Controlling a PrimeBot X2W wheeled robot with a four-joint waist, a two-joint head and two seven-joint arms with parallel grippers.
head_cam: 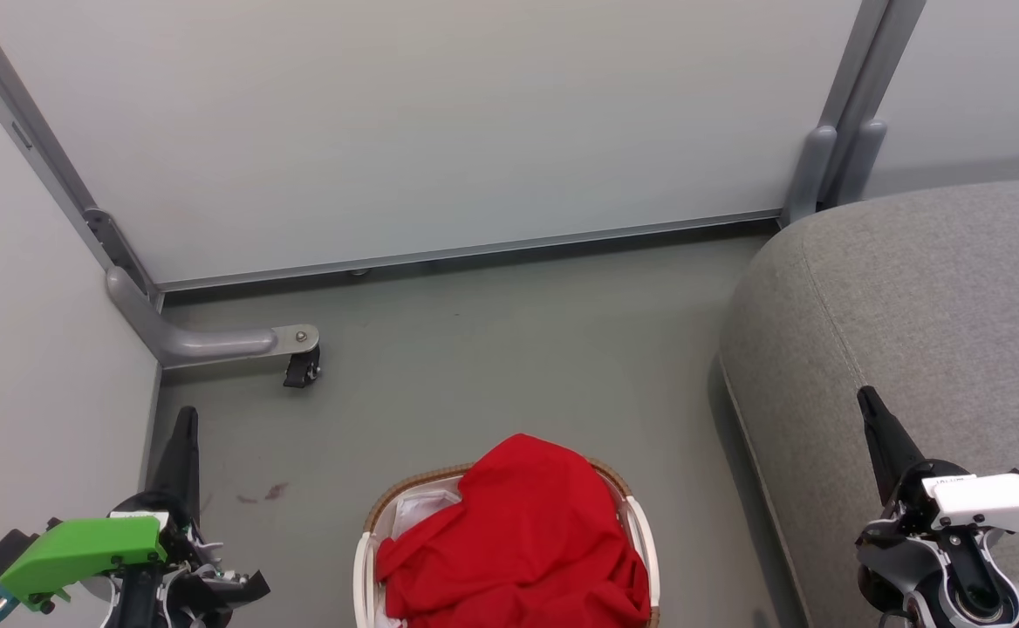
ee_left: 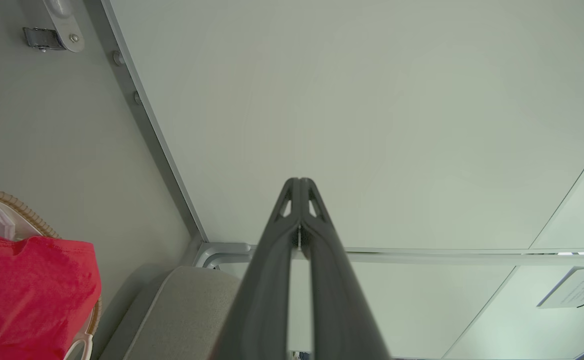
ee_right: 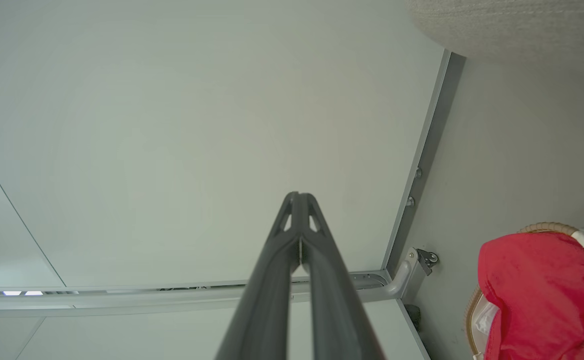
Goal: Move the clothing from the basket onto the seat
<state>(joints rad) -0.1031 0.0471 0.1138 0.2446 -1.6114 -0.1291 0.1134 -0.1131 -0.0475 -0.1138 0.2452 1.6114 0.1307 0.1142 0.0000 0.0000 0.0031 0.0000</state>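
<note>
Basket: oval white plastic laundry basket with a brown woven rim [head_cam: 413, 482] stands on the grey floor [head_cam: 475, 349] at near centre, straight ahead of you.
Seat: large light-grey upholstered cushion with rounded corners [head_cam: 911, 296] sits right of the basket, a strip of floor between them.
Clothing: one crumpled bright-red fabric garment [head_cam: 518, 532] lies heaped in the basket, covering most of its opening; none of it is on the seat.
Left claw: the left gripper [head_cam: 184, 420] hangs at near left, apart from the basket, its two long dark fingers pressed tip to tip, holding nothing.
Right claw: the right gripper [head_cam: 869, 403] shows against the near part of the seat, fingers likewise closed together and empty.
Step in hand: by my reading, you are at the first pick, not yet begun.
Approach: spread the fingers before you descend; the right arm looks the better choice, being nearer the seat.
Grip: aim for the high fold atop the heap and pinch a thick bunch, not a thin edge.
Lift: raise straight up until the cloth clears the woven rim, or the light basket may drag or tip.
Placement: carry right and let go well inside the cushion, away from its rounded corner.
</note>
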